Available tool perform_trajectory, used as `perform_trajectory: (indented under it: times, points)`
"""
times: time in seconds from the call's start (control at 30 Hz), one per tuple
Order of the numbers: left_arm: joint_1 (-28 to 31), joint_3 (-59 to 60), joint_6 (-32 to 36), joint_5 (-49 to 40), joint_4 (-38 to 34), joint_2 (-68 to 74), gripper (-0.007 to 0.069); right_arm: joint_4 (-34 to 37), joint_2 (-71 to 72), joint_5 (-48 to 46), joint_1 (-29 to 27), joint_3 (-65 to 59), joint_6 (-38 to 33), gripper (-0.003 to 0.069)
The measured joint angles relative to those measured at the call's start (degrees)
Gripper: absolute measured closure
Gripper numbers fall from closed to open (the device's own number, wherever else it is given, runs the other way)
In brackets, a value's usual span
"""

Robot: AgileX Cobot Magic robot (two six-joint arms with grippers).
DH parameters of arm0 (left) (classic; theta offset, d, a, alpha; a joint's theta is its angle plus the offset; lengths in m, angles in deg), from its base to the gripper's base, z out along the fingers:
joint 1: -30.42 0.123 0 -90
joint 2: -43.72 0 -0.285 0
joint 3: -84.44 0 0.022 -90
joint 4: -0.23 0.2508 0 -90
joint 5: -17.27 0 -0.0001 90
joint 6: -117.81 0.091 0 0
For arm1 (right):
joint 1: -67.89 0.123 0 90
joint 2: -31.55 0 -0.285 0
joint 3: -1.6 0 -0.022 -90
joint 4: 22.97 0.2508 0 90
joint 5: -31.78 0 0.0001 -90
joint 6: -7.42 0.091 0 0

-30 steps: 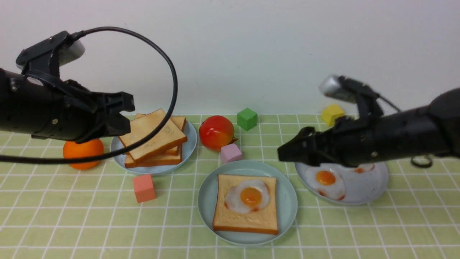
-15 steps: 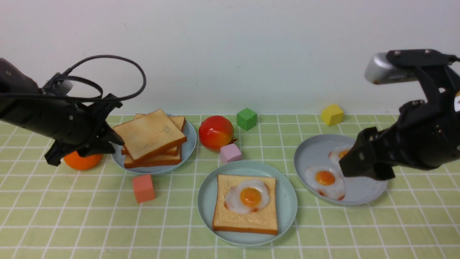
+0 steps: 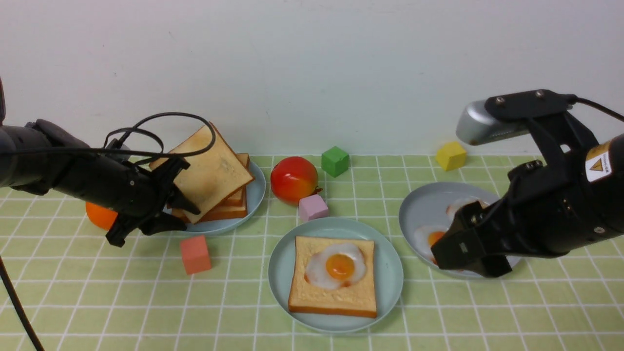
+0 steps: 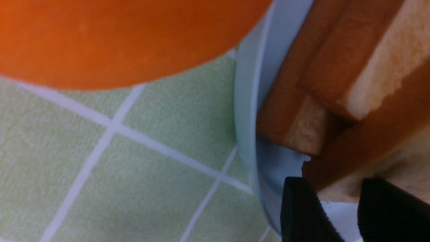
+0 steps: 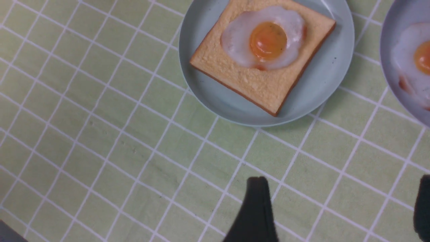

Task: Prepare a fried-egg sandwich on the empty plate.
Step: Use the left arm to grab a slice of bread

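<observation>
My left end effector [image 3: 183, 217] is part open around the top toast slice [image 3: 219, 170], tilted on its stack [image 3: 229, 207]. Centre tabletop [image 3: 97, 292]: the mint plate [image 3: 390, 273] bears the half-built sandwich [image 3: 334, 282], one golden-brown slice, white egg, orange yolk, uncovered. My right end effector [image 3: 463, 261] stands released, jaws apart.

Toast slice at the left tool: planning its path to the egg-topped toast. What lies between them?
Front view: bare checked cloth lies between the toast slice and egg-topped toast; the salmon cube and lilac cube flank it.
</observation>
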Motion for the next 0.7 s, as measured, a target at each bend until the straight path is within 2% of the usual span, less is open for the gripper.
perform_trajectory:
  times: [0.3, 0.5, 0.7]
  points:
    - [0.0, 0.06, 1.38, -0.78, 1.26, -2.75, 0.0345, 0.07, 0.0, -0.04, 0.0, 0.0, 0.67, 0.0072]
    - [0.0, 0.06, 2.07, 3.28, 1.52, -7.14, 0.0344, 0.26, 0.0, -0.06, 0.0, 0.0, 0.67, 0.0072]
    - [0.73, -3.39, 2.07, 3.95, 2.09, -4.99, 0.0323, 0.34, 0.0, -0.11, 0.0, 0.0, 0.67, 0.0072]
